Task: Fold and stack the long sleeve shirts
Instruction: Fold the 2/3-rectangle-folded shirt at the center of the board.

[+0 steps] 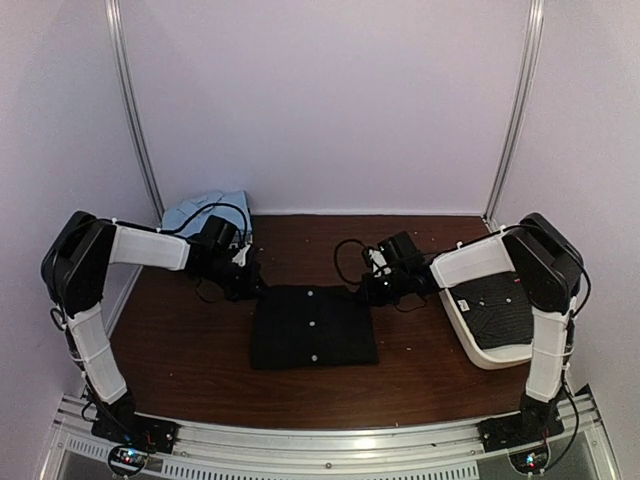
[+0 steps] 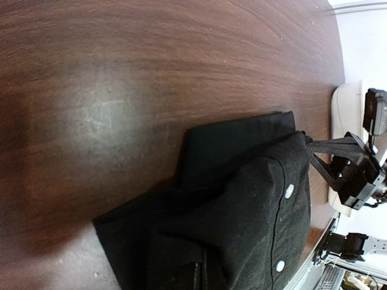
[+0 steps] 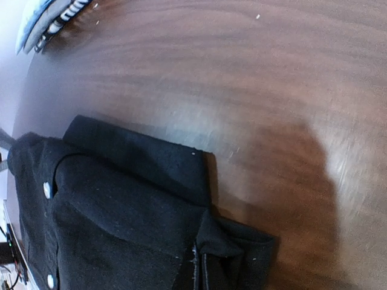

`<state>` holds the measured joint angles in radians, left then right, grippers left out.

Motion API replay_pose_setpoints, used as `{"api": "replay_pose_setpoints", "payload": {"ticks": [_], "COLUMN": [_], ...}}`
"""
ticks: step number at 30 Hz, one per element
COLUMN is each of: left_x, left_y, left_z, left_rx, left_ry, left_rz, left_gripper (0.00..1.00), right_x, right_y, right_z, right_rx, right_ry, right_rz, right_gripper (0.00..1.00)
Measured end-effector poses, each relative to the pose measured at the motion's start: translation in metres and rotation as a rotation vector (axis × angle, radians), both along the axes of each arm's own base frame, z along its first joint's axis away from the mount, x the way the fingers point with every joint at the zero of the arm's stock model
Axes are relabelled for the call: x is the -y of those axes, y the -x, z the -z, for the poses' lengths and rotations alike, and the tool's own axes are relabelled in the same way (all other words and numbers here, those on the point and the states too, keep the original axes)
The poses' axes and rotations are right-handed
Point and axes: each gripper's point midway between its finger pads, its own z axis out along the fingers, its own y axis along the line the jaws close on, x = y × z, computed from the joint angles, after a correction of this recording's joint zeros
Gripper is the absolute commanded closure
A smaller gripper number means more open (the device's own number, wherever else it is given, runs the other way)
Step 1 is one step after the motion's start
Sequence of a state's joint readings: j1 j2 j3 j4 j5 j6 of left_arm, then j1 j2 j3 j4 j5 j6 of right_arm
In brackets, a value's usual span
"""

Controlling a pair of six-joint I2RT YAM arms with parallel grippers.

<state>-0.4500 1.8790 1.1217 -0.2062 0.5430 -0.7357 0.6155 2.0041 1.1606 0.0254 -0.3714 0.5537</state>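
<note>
1. The black shirt [image 1: 313,327] lies folded into a neat rectangle on the table [image 1: 190,350]. It sits between the two grippers, with its far corners just beside their tips and its white buttons [image 2: 289,191] facing up.
2. A second, dotted shirt [image 1: 497,308] rests in a white tray [image 1: 465,265] outboard of the right gripper [image 1: 372,287], under that arm. By the look of it, the fold is done or nearly so and the stacking is not yet done.
3. Risk: both wrist views show the cloth bunched and layered at the corners nearest each camera. If either gripper pulls away with a layer caught, the top fold would likely drag open or skew.
4. Risk: if the shirt is lifted by these two corners only, the loose lower layers may sag and unfold on the way to the tray.
5. Left gripper [image 1: 248,282]: it is at the shirt's corner on its own side. Its fingers show in neither wrist view, but they are shut; whether they hold cloth cannot be told.
6. Right gripper: seen from the left wrist camera, its fingers seem to run to a point at the shirt's corner. Whether they pinch the cloth or only touch it cannot be told.
7. A pale blue cloth [image 1: 200,210] lies beyond the left gripper, well apart from the shirt.
</note>
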Motion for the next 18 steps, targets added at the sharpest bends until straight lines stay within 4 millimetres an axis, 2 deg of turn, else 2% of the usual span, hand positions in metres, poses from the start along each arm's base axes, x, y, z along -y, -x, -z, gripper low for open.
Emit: {"api": "replay_pose_setpoints", "payload": {"ticks": [3,10,18], "left_x": [-0.012,-0.021,-0.019], "left_y": [0.013,0.018,0.010], "left_z": [-0.003,-0.002,-0.007], "left_rx": [0.018,0.034,0.055], "left_ry": [-0.017,-0.041,-0.046], "left_rz": [-0.019,-0.040,-0.048], "left_gripper": [1.00,1.00,1.00], "right_x": [0.000,0.009,0.017], "right_y": [0.021,0.022,0.023], "right_z": [-0.010,-0.045,-0.048], "right_rx": [0.009,0.071,0.081], "right_ry": [0.006,-0.021,-0.004], "right_rz": [-0.016,0.019,0.043], "right_gripper": [1.00,1.00,1.00]}}
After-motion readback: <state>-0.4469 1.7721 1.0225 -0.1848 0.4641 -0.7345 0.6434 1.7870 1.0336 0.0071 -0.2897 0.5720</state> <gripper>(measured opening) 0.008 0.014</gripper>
